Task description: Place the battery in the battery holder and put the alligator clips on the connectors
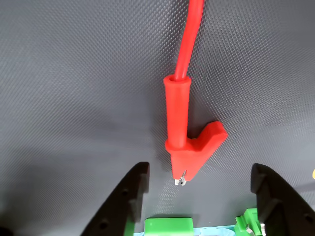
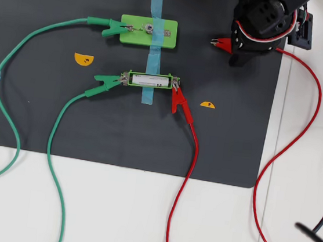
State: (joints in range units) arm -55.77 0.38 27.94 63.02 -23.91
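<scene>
Dark mat (image 2: 45, 119): overhead view shows the gripper (image 1: 199, 183) near the top-right corner, and wrist view shows jaws wide, empty, straddling a red alligator clip (image 1: 186, 142).

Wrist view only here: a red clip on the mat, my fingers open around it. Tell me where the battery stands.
Observer: The battery already lies in the battery holder.
Operator: Name what is clipped to it.
Observer: A green alligator clip on its left tab, a red alligator clip on its right.
Operator: Now the other green piece.
Observer: The green block carries a second green clip on its left end only; its right connector is bare.
</scene>
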